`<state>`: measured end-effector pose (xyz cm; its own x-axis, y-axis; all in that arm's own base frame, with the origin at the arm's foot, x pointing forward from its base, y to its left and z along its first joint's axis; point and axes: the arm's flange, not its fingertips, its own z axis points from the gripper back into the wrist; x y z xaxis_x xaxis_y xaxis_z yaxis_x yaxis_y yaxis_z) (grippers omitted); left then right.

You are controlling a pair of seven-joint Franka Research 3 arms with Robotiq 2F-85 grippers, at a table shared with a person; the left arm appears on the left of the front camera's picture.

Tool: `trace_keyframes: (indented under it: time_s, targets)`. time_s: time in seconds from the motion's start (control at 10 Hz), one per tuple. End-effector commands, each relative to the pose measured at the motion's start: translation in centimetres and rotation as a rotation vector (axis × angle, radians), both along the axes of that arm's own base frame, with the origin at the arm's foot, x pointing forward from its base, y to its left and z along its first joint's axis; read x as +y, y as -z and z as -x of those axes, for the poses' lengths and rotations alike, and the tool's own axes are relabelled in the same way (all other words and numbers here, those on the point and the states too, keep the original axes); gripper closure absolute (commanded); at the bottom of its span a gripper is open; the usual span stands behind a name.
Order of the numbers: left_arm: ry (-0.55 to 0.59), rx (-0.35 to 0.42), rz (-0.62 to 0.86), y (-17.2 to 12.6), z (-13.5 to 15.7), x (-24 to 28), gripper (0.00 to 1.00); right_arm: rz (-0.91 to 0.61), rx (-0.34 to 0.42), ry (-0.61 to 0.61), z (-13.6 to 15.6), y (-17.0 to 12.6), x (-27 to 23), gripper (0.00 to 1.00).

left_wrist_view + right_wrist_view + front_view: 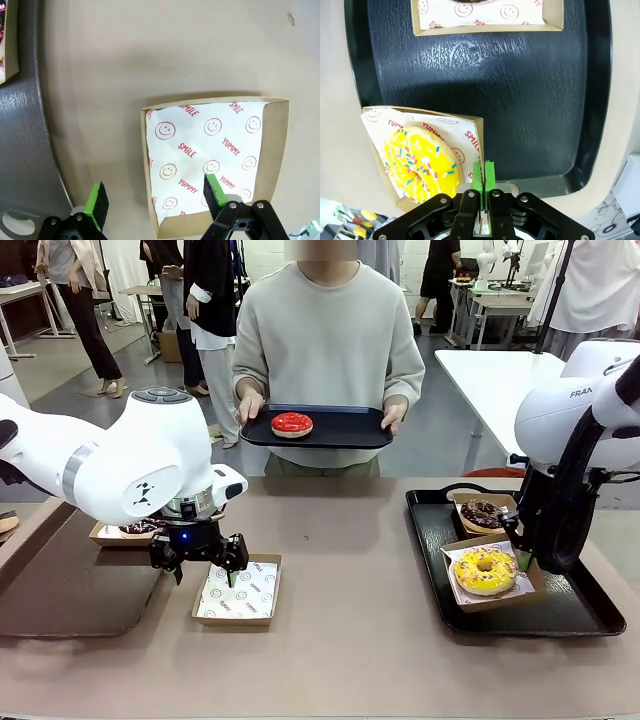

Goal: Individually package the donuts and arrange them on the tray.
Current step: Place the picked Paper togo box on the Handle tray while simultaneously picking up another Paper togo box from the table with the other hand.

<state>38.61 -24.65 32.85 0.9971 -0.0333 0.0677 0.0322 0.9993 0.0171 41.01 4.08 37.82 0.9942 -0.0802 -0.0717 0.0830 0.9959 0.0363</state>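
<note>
A person at the far side holds a black tray (345,430) with the glossy red donut (292,424) on it. On the black tray (560,615) at my right sits one paper box with a chocolate sprinkled donut; another, with the yellow sprinkled donut (486,572) (420,165), is held just above the tray. My right gripper (483,172) (522,558) is shut on the wall of the yellow donut's box (470,135). My left gripper (200,558) (156,196) stands open astride the left wall of an empty printed box (240,590) (210,160).
A grey tray (70,590) (20,150) lies at the table's left, with another box (110,536) holding a dark donut (140,527) at its far edge. The black tray (530,100) has bare room beside the boxes. Other people and tables stand behind.
</note>
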Motion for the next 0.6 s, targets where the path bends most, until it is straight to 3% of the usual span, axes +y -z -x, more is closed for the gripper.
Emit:
trace_keyframes:
  time_s: [0.0, 0.5]
  targets:
    - [-0.025, -0.006, -0.011, 0.7, -0.7, -1.0, 0.0, 0.003, -0.02, 0.005, -0.4, 1.1, -0.1, 0.98]
    - [-0.026, -0.004, -0.012, 0.7, -0.8, -0.9, 0.0, 0.011, -0.019, 0.006, -0.8, 2.3, 0.2, 0.98]
